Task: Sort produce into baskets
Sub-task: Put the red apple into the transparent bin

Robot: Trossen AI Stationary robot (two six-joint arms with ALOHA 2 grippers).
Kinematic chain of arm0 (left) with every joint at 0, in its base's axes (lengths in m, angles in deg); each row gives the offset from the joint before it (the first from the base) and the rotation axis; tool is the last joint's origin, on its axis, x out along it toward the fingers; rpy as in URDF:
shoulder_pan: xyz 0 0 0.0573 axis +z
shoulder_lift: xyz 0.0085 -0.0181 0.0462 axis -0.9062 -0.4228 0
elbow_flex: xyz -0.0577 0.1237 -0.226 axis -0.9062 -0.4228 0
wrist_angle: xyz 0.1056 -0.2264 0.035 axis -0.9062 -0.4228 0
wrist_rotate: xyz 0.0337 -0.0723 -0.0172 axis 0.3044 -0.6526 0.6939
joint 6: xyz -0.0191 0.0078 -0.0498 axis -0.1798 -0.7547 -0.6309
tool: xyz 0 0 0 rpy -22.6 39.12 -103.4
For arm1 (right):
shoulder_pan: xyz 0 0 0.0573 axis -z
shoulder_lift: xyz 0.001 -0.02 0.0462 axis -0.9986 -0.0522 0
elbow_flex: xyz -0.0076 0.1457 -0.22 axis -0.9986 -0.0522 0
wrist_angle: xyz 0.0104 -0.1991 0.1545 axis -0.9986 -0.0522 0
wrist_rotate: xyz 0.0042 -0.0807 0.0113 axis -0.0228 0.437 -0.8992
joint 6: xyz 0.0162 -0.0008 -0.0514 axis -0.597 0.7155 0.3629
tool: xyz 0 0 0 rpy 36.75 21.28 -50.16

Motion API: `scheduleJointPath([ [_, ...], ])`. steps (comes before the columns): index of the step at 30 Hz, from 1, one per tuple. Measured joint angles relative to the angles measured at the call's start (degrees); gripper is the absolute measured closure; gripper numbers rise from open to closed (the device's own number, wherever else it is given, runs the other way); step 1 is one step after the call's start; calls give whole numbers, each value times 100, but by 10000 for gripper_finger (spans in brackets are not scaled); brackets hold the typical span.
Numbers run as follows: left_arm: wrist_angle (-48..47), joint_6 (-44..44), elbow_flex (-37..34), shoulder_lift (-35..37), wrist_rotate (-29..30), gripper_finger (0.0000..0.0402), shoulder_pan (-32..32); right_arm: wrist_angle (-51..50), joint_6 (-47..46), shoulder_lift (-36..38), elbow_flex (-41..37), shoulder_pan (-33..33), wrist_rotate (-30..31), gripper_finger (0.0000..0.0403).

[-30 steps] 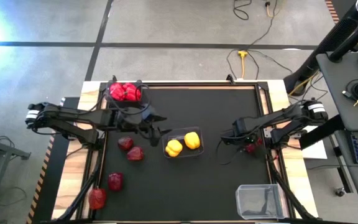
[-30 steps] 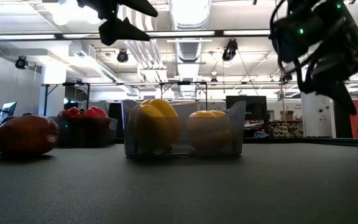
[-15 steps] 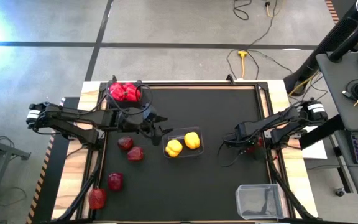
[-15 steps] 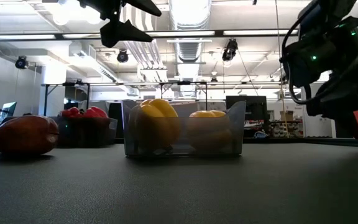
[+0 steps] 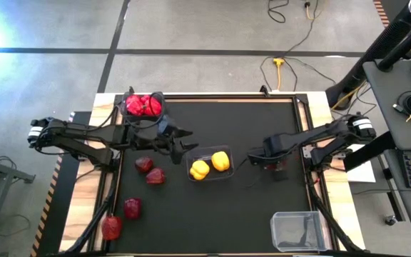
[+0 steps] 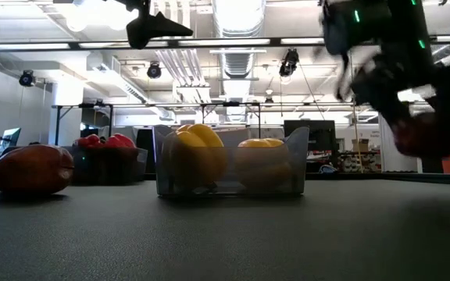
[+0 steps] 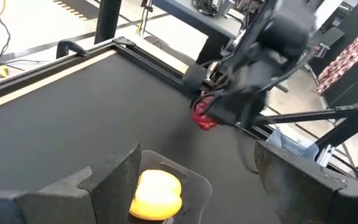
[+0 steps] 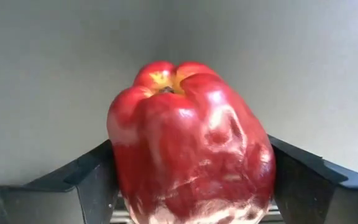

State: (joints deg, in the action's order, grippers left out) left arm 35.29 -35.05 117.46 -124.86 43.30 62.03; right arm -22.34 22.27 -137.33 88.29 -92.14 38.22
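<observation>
A red bell pepper (image 8: 191,146) is seen clamped between the fingers of the right gripper (image 8: 191,186) in the right wrist view, where its stem end faces the camera; from above, the right gripper (image 5: 257,158) largely covers it, and in the low view it shows as a blurred dark red shape (image 6: 422,134) held clear of the table (image 6: 225,234). In the left wrist view the same pepper (image 7: 202,116) hangs in the far gripper, above the mat. The left gripper (image 5: 183,141) is held with its fingers spread apart and nothing between them. Just beside it, toward the right gripper, stands a clear basket (image 5: 228,171) in which two yellow peppers (image 5: 210,165) lie. Behind the left gripper, at the table's far edge, the dark grey basket (image 5: 161,106) is filled with red peppers (image 5: 143,105). Well away from the right gripper, at the near edge, a second clear basket (image 5: 297,230) stands. Four dark red pieces (image 5: 150,170) lie loose on the mat near the left arm.
</observation>
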Motion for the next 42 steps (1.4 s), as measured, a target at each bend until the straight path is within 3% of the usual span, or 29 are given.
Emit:
scheduleJointPath([
  [5, 0, -328, 0, -4, 15, 106, -13, -51, -1464, 0, 1164, -671, -511, 77],
  [9, -11, -398, 0, -4, 10, 106, -155, 251, -2970, -8, 1589, -1470, -876, 78],
  [18, -22, 584, 0, 44, -53, 106, -256, 815, -8672, -22, 1816, -2951, -2105, 77],
  [20, -33, 731, 0, 58, -345, 106, -256, 1078, -9856, -79, 1813, -3265, -2224, 77],
  [23, -84, 822, 0, 61, -1061, 106, -290, 1194, -10927, -270, 1802, -3753, -2259, 74],
  [26, -278, 793, 0, 61, -1457, 106, -444, 1220, -11535, -571, 1798, -4120, -2294, 69],
  [32, -414, 672, 0, 49, -1517, 106, -1119, 1274, -12034, -1241, 1772, -4281, -2283, 67],
  [42, -682, 677, 0, 48, -1504, 106, -1828, 1129, -11754, -1790, 1772, -4087, -2371, 47],
])
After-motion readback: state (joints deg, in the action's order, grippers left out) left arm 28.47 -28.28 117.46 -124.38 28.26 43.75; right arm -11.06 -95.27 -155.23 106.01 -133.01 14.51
